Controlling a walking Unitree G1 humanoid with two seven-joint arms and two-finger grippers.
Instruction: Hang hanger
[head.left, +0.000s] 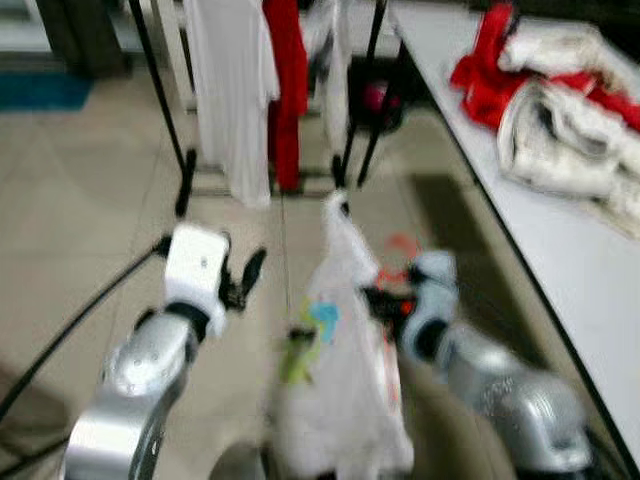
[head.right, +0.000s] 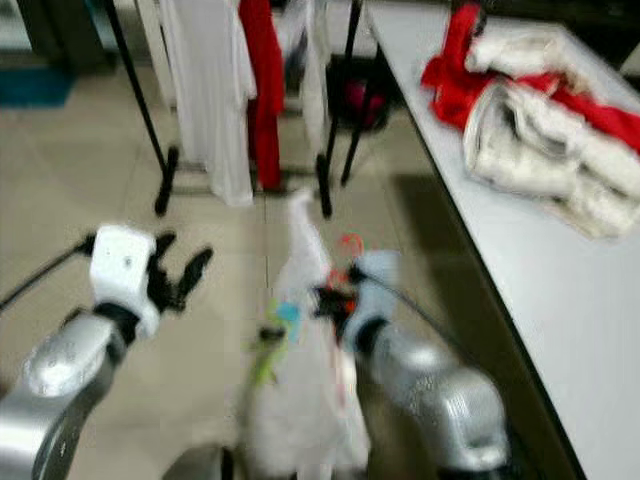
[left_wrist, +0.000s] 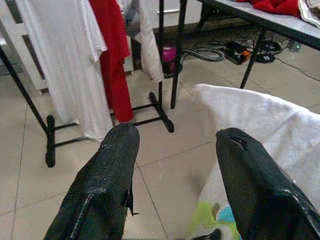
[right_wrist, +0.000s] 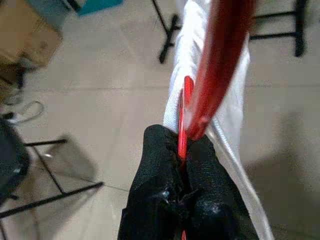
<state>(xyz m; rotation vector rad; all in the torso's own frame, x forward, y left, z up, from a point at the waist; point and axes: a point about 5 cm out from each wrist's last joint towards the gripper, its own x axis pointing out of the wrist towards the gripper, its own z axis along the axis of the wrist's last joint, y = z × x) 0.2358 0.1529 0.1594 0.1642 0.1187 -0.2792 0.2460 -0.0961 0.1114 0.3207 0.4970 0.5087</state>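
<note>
White garment (head.left: 340, 380) on red hanger (right_wrist: 222, 60), pinched in right gripper (right_wrist: 184, 150) fingers, low before robot; left gripper (left_wrist: 175, 165) spread, empty. Clothes rack (head.left: 165, 110) well ahead: hanging not yet done

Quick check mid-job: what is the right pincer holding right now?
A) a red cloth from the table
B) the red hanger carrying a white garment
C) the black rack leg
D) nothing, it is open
B: the right pincer is shut on the red hanger, and the white garment hangs from it.
</note>
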